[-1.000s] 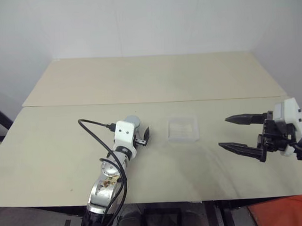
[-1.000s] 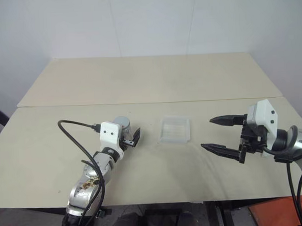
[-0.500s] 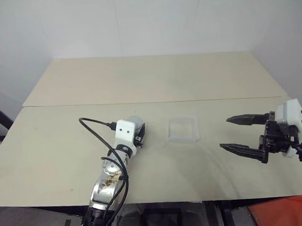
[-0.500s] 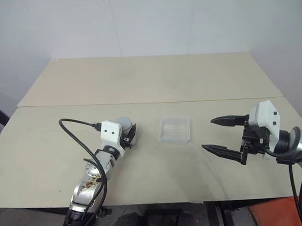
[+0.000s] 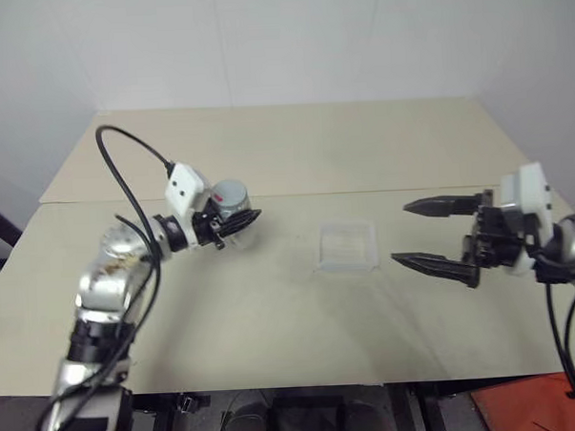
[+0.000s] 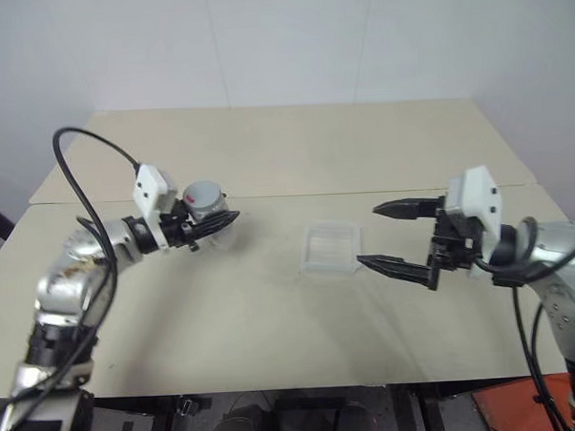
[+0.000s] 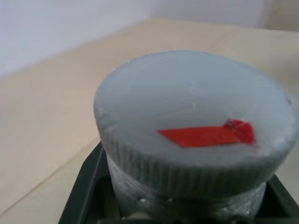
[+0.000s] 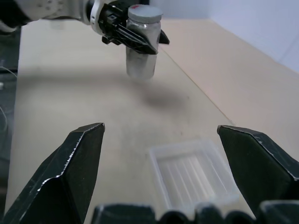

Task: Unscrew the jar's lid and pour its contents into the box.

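My left gripper (image 5: 243, 219) is shut on the jar (image 5: 232, 206), holding it upright just above the table, left of the box (image 5: 348, 245). The silver-grey lid (image 7: 196, 126) with its red mark (image 7: 210, 135) sits screwed on the jar's top. In the right wrist view the jar (image 8: 141, 51) hangs above its shadow, with black fingers (image 8: 133, 39) clamped across its upper body. I cannot make out the contents inside. My right gripper (image 5: 401, 232) stands open just right of the box, pointing toward it, with nothing between its fingers (image 8: 70, 177).
The beige table (image 5: 294, 148) has a seam running across its middle, just behind the jar and box. A black cable (image 5: 123, 175) loops up from my left arm. A white wall stands behind the table's far edge.
My left gripper closed on the jar and lifted it up and to the left, its arm swinging outward. My right gripper shifted slightly left, closer to the box, staying open.
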You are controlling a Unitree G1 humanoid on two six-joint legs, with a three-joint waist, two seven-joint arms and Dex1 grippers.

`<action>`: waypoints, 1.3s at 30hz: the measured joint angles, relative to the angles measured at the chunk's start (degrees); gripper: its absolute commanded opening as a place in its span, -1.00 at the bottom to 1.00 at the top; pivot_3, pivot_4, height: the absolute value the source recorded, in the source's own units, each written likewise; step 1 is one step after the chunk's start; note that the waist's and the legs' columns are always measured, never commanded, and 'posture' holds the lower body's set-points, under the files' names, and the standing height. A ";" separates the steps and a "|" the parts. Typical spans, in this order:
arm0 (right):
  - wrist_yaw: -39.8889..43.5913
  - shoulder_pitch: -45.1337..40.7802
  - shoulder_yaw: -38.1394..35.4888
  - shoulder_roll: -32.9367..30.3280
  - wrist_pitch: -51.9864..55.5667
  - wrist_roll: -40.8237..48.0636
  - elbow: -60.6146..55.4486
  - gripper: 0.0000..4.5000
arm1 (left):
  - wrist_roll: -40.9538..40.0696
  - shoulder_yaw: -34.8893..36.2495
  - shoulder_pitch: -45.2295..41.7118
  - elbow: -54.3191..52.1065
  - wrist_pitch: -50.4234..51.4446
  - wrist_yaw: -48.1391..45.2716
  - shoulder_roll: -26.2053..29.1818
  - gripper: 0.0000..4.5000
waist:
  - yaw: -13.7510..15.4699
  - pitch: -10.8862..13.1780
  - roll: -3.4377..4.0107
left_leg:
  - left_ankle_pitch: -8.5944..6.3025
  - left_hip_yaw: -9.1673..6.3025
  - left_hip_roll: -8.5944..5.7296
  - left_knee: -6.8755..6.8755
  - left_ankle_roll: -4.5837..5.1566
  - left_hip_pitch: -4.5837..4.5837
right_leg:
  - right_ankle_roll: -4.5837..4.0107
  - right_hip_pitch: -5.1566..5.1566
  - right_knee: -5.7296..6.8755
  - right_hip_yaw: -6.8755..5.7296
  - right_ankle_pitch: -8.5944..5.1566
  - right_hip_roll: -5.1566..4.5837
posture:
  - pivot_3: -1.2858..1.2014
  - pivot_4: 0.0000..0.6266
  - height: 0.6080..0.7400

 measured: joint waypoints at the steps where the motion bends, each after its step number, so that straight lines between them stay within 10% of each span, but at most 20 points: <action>1: -0.44 -1.65 1.05 0.51 0.68 0.47 0.16 1.00 | -1.00 0.00 -1.99 1.58 -0.21 -3.32 0.56 -0.09 | 0.07 0.00 0.00 | 0.00 -0.01 0.00 0.00 0.00 -0.02 | 0.00 0.00 0.01 -0.01 0.00 0.01 | 0.03 -0.52 1.00; 16: -13.60 -26.24 15.48 13.29 14.40 1.85 3.72 1.00 | 1.32 -8.34 -16.26 23.20 -7.74 -23.23 -10.47 -0.09 | -0.09 0.00 0.01 | 0.08 -0.04 -0.05 0.17 -0.09 -0.93 | 0.01 -0.93 0.35 -0.09 0.01 0.19 | 0.03 -0.52 1.00; 39: -19.53 -33.34 22.21 22.71 19.61 -5.78 12.61 0.92 | 4.92 -9.03 -19.42 25.21 -10.38 -24.32 -12.24 -0.09 | -0.89 -0.01 0.02 | 0.08 -0.06 -0.03 0.16 -0.10 -0.92 | 0.01 -0.93 0.42 -0.10 0.01 0.19 | 0.03 -0.52 1.00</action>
